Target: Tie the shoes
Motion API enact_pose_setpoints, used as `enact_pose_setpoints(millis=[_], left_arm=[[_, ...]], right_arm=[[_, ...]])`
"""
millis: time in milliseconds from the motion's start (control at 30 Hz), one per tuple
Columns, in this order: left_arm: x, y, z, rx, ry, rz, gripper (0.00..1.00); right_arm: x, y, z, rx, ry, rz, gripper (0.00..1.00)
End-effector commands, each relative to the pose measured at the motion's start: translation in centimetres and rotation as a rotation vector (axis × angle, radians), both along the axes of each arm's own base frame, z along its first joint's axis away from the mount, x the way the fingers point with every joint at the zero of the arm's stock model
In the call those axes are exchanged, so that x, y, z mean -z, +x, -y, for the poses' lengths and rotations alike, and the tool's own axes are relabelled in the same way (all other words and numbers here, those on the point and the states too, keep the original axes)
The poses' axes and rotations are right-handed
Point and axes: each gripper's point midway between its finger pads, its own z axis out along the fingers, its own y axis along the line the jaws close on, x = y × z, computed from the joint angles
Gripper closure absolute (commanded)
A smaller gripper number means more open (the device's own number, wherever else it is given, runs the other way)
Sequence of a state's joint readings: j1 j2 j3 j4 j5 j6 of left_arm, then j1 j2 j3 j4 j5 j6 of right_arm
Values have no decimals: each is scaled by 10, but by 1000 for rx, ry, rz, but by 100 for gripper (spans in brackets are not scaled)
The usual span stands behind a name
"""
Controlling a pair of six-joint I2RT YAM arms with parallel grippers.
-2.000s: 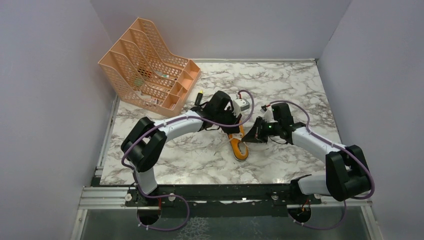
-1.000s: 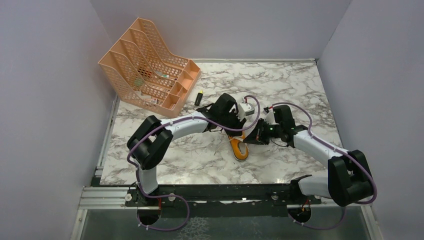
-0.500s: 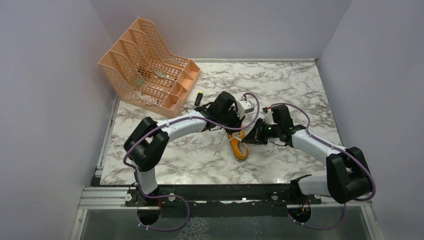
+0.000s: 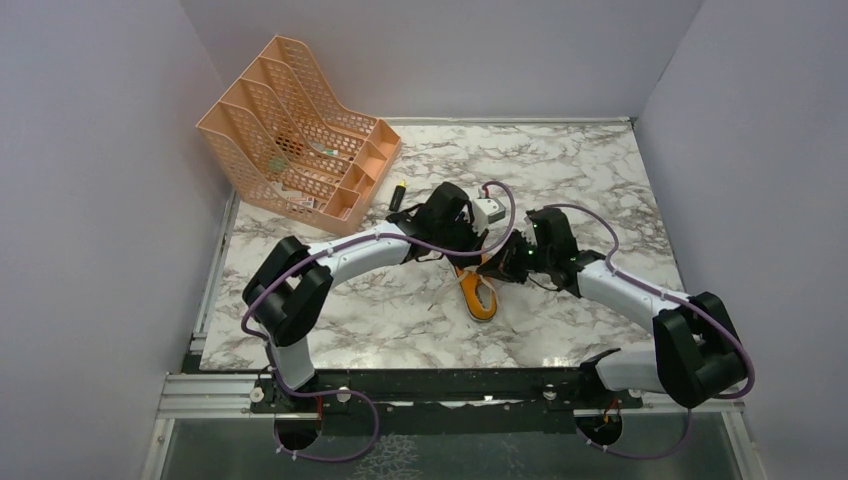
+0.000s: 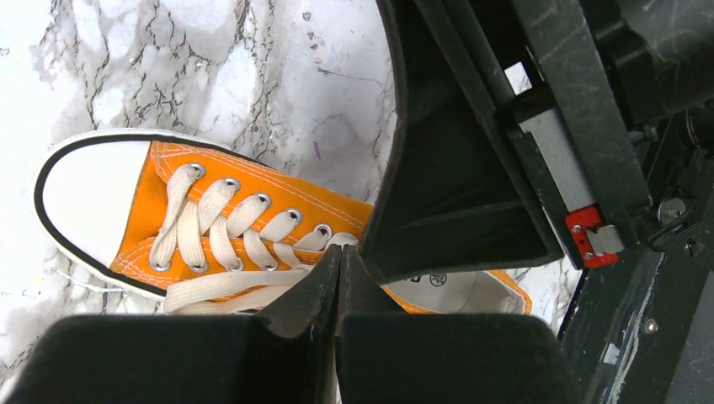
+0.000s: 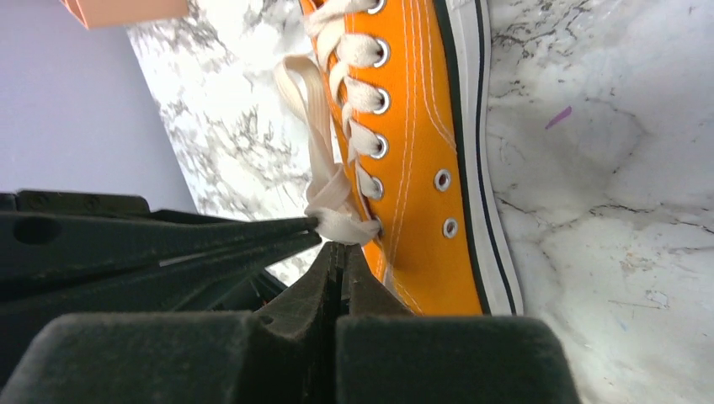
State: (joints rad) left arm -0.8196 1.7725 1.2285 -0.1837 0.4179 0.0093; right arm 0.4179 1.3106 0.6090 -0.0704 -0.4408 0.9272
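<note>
The orange sneaker [image 4: 479, 292] lies on the marble table with its white toe cap [image 5: 84, 202] toward the back. It also shows in the right wrist view [image 6: 421, 168]. My left gripper [image 5: 339, 251] is shut over the tongue, and a white lace [image 5: 227, 284] runs in under its tips. My right gripper [image 6: 337, 246] is shut, with a bunch of white lace [image 6: 343, 225] at its very tip. The left gripper's fingers [image 6: 168, 240] pinch that same bunch from the left. In the top view the left gripper [image 4: 470, 255] and right gripper [image 4: 495, 264] meet above the shoe's lacing.
A peach mesh file rack [image 4: 290, 125] stands at the back left. A small dark marker with a yellow cap [image 4: 398, 194] lies beside the rack. Grey walls enclose the table on three sides.
The right gripper has moved left, closing in on the left gripper over the shoe. The left arm has hardly moved. The shoe has stayed in place.
</note>
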Motion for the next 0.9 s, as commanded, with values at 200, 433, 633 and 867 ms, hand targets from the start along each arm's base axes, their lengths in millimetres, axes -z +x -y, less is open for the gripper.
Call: enact_pose_setpoints(millis=[200,433,633,867], left_arm=[[-14,-13,-7,-7,-32,-11,100],[-10,-19,-9,-2,-37,-41,100],[-8,-19,-9,-16,-42,-68,100],[-22,11,-20,-76,-50,-87,78]], right_arm=[[0,22,0,196,-22,26,99],[8,23,10,266,-73,18,100],[8,28,6,266,-64,36,99],[-5,2,0,102,-65,76,100]])
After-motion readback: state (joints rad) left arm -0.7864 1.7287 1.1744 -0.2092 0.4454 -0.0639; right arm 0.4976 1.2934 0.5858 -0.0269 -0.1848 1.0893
